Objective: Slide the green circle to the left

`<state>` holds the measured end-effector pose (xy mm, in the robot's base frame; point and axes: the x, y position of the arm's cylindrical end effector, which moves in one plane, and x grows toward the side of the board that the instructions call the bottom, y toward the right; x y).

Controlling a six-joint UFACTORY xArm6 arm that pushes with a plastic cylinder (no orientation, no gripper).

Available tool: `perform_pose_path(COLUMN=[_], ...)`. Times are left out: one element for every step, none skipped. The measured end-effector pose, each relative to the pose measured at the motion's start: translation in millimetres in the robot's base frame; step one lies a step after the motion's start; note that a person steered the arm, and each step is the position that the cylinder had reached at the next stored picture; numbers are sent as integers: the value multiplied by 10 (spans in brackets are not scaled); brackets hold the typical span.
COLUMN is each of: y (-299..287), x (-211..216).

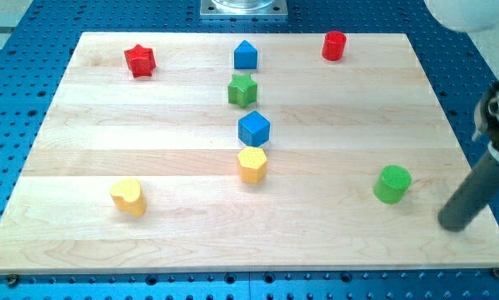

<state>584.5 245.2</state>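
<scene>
The green circle stands on the wooden board at the view's lower right. My dark rod comes in from the right edge, and my tip rests on the board a little to the right of and below the green circle, not touching it.
A red star is at the top left, a red cylinder at the top right. A blue house-shaped block, a green star, a blue cube and a yellow hexagon line the middle. A yellow heart is at the lower left.
</scene>
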Motion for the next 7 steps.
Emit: perform_pose_path(y=[-553,-54,-43,-420,-961,-474,-546], x=[27,-228,-488,-414,-217,-343,-675])
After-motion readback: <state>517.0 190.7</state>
